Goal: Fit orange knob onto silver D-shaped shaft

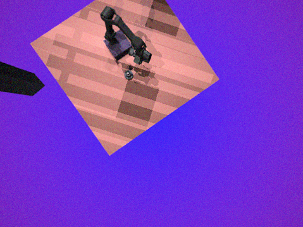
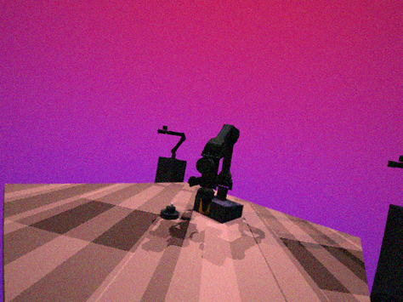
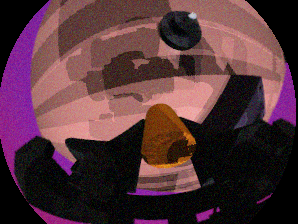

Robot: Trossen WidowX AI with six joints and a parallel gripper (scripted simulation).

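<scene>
1 orange knob (image 2: 200, 206) (image 3: 165, 137), raised; 1 round dark pedestal (image 1: 129, 75) (image 2: 169, 212) (image 3: 180, 31), upright.

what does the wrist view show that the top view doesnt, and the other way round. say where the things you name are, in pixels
Only the wrist view shows the orange knob (image 3: 162, 137), held between the gripper's fingers. Only the top view shows the arm's raised elbow (image 1: 108, 13) and the large black shape (image 1: 10, 76) beyond the table's edge. Both show the round pedestal (image 1: 128, 75) (image 3: 179, 32), with no knob on it, and the striped table top (image 1: 93, 88) (image 3: 195, 97).
</scene>
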